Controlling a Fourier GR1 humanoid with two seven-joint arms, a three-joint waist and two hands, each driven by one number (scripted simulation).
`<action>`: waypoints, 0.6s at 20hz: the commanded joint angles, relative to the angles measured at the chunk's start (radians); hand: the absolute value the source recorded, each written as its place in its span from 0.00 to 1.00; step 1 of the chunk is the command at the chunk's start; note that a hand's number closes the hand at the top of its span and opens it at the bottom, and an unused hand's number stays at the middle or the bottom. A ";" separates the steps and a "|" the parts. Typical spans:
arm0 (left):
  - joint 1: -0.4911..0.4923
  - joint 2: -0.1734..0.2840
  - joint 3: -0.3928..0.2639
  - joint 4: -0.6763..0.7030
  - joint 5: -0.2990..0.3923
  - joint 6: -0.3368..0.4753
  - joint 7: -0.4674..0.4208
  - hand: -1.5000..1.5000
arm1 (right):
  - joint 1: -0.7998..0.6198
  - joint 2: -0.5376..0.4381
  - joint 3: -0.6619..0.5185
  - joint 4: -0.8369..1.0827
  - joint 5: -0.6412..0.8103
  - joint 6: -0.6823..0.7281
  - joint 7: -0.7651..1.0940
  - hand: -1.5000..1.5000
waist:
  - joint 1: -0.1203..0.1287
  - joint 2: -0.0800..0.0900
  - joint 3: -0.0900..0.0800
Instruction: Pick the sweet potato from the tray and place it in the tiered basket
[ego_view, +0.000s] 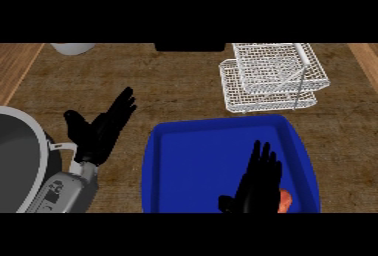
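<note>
Right hand (258, 187) fingers straight, holding nothing, over blue tray (192, 165), sweet potato (285, 201) just beside

Left hand (100, 127) rests open, fingers up; right hand (258, 182) extends straight fingers forward

Orange sweet potato (286, 200) (half-hidden) in blue tray (214, 131)

Light falls evenly and fairly dim over the brown, wood-grained surface (177, 80), with no clear direction and no glare. Faint soft shadow lies under the white wire tiered basket (273, 75). The glossy blue plastic tray (192, 165) is evenly lit, a little lighter along its rim. Both black hands read as near-flat silhouettes with little detail. The surface texture looks grainy.
</note>
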 joint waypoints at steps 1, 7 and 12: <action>0.027 -0.017 -0.003 0.028 -0.030 0.015 -0.032 0.50 | -0.055 0.014 0.020 0.037 -0.011 -0.044 0.248 0.00 | 0.000 0.002 -0.004; 0.052 0.008 0.016 -0.009 -0.005 -0.024 -0.004 0.50 | -0.071 0.014 -0.013 0.059 -0.028 -0.077 0.224 0.00 | 0.006 -0.001 -0.003; 0.035 -0.018 0.008 -0.032 -0.024 0.008 0.014 0.50 | -0.081 0.014 -0.097 0.098 -0.062 -0.137 0.170 0.00 | 0.004 -0.001 -0.002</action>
